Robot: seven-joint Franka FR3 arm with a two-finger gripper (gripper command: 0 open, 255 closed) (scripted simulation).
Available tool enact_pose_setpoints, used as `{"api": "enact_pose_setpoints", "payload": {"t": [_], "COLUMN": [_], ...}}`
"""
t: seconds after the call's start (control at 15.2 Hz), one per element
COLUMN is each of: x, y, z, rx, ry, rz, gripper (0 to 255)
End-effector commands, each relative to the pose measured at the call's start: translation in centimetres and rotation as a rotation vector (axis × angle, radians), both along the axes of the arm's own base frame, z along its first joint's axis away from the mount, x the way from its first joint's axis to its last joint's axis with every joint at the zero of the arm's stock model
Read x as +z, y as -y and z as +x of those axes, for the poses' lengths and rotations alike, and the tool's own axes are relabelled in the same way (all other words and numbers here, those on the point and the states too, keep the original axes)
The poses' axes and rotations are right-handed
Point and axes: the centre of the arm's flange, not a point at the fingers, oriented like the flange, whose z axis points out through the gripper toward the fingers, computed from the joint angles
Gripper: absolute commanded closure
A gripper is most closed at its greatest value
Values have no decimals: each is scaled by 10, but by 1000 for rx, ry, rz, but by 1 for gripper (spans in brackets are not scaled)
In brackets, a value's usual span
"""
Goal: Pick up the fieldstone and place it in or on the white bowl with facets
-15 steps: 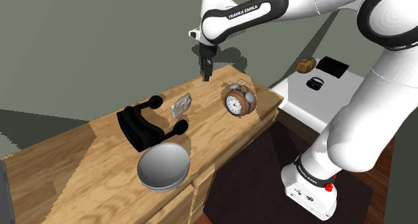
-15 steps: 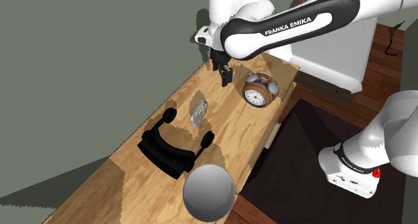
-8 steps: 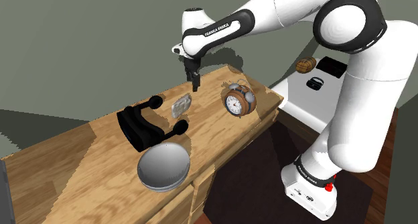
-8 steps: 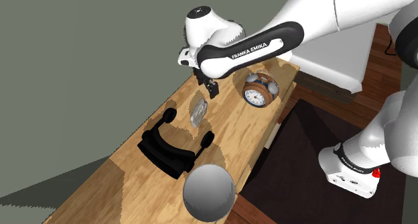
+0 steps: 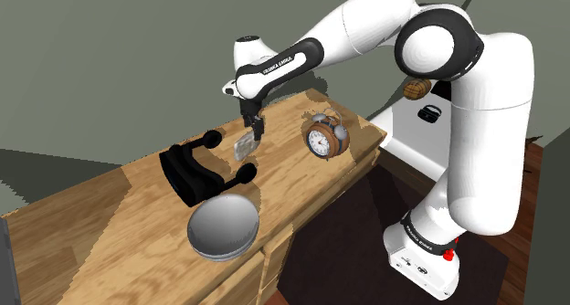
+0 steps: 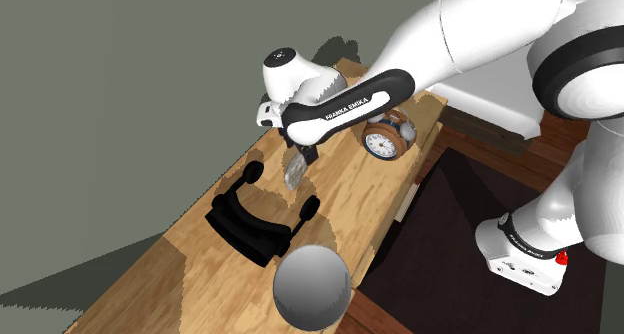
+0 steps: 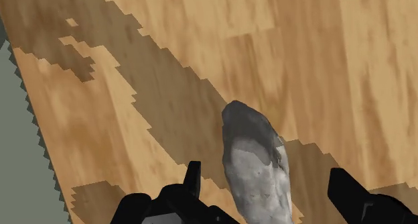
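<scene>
The fieldstone (image 5: 243, 146) is a grey, flat rock lying on the wooden desk (image 5: 110, 203), also seen as the fieldstone (image 6: 295, 169) and the fieldstone (image 7: 257, 163). My black gripper (image 5: 257, 126) hangs just above it, fingers open. In the wrist view the stone lies between my gripper's (image 7: 271, 196) two fingers without touching them. The bowl (image 5: 222, 225) is a plain grey-white dish near the desk's front edge, seen too as the bowl (image 6: 312, 287).
A black headset-like object (image 5: 194, 171) lies between stone and bowl. A round wooden alarm clock (image 5: 323, 135) stands to the shoulder view's right of the stone. A white cabinet (image 5: 429, 120) with small items stands beyond the desk's end.
The arm has swung toward the shoulder view's left and come down, carrying the gripper from above the desk's far corner to just over the stone. Nothing on the desk has moved.
</scene>
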Motion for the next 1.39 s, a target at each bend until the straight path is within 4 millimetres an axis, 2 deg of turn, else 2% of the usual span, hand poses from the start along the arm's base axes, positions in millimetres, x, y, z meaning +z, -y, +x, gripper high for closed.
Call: {"api": "enact_pose_setpoints", "payload": {"t": [0.0, 0.2, 0.66, 0.73, 1.32], "x": [-11, -25, -25, -25, -25], "y": [0, 1, 1, 1, 1], "z": [1, 0, 0, 0, 0], "rx": [1, 2, 2, 2, 1], "ry": [0, 0, 0, 0, 0], "rz": [0, 0, 0, 0, 0], "gripper": [0, 0, 0, 255, 255]}}
